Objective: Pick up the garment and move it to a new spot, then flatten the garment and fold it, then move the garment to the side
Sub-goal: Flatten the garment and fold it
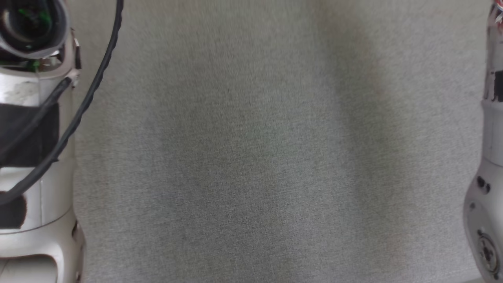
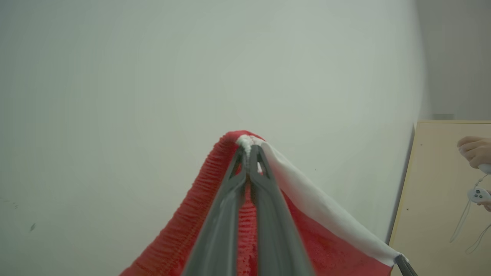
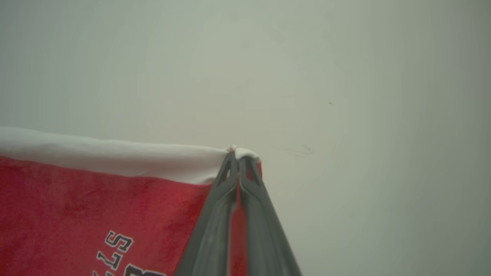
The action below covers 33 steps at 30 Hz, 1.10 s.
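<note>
Tautly, garment (image 3: pixel 96 191) between both pincers (image 2: pixel 250 148) (image 3: pixel 237 155).

You have one garment (image 3: pixel 96 199) to count, red with one white band (image 3: pixel 115 157) along its edge. There are two grippers, one left gripper (image 2: pixel 250 147) and one right gripper (image 3: pixel 234 155), each with two dark fingers (image 2: pixel 270 214). In the head view you get two pale forearms, the left forearm (image 1: pixel 35 188) and the right forearm (image 1: pixel 487 188), plus one black cable (image 1: pixel 90 98) and one grey surface (image 1: pixel 255 157). In the left wrist view you can count two hands (image 2: pixel 475 151), two white controllers (image 2: pixel 477 194) and one pale wooden panel (image 2: pixel 433 191).
</note>
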Available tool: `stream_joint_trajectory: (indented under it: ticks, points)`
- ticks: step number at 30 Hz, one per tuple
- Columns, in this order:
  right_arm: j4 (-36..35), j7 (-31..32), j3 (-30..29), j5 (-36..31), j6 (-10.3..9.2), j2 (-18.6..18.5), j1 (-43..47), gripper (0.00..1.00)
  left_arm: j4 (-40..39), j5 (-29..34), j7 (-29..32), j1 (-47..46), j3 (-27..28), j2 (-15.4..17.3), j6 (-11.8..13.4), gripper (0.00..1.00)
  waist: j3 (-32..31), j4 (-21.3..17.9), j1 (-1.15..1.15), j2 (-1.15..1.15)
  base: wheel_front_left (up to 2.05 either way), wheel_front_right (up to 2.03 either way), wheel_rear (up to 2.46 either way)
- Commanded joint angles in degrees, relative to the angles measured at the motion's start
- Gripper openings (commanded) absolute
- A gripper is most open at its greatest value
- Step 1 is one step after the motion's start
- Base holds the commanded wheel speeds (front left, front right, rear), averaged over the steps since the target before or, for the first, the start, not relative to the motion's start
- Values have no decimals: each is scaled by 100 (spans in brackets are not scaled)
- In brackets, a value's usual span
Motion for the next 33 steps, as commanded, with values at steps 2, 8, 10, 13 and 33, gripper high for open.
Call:
stream_joint_trajectory:
  ticks: [2,8,10,13,33]
  points:
    - [194,-158,111,-241,2,-40,64,0,-180,8,-51,171,-8,85,-85,0,457,-136,-2,-1,0,0,0]
    - [1075,202,865,-20,2,-260,969,0,-244,18,-60,1537,-1015,716,-97,0,263,-168,-2,-1,0,0,0]
    - [1217,404,1146,234,1,-366,1232,0,-204,-66,-61,2040,-1150,802,-98,0,197,-159,-2,-1,0,0,0]
    - [1192,684,1374,772,1,-475,1796,0,-152,-181,-61,2792,-1119,786,-98,0,26,-128,-2,-1,0,0,0]
    - [-1649,3838,981,2614,2,-1868,6274,0,338,-516,-62,5795,-1724,406,-95,0,-1757,136,-2,-1,0,0,0]
